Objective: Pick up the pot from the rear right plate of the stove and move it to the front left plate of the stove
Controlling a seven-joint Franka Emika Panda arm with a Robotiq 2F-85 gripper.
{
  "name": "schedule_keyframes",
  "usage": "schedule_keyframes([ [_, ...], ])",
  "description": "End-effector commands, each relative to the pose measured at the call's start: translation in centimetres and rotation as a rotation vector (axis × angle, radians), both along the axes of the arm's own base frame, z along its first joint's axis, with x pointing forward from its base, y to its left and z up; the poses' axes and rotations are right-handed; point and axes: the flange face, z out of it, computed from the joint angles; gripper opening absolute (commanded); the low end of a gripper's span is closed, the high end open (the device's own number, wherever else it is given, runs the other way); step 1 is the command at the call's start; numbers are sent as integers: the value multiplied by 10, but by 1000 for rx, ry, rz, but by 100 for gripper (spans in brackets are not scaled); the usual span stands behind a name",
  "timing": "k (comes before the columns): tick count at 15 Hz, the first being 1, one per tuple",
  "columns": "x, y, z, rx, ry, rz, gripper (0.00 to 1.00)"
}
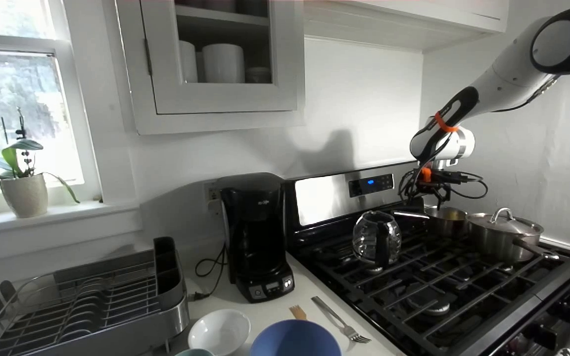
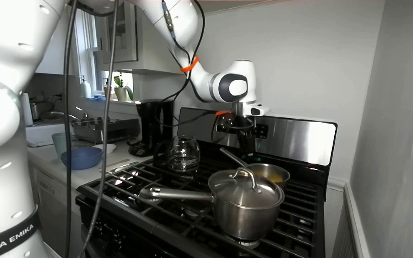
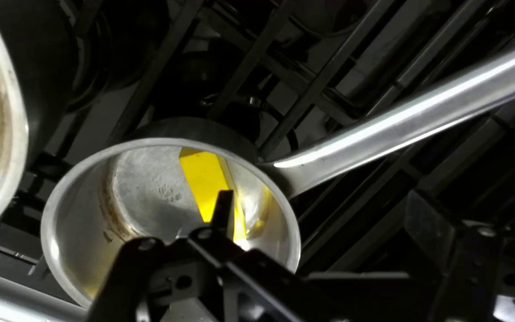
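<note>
The pot, a small shiny metal saucepan, stands on the rear right plate of the stove. It also shows in both exterior views. A yellow block-like piece lies inside it. Its long handle points to the upper right in the wrist view. My gripper is open and empty just above the pot, near the back panel. One finger overlaps the pot's opening; the other is beyond its rim. Contact cannot be told. The front left plate carries nothing.
A larger lidded steel pot stands close to the pot, its handle toward the stove front. A glass carafe stands on the rear left burner. A coffee maker, a blue bowl and a fork are on the counter.
</note>
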Motion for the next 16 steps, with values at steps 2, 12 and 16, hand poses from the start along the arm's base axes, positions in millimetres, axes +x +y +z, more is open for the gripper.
schedule_keyframes([
  [2,21,-12,-4,-2,-38,13,81],
  [12,29,-28,-13,-24,-20,-7,53],
  [16,31,-28,-18,-24,-8,-7,33],
])
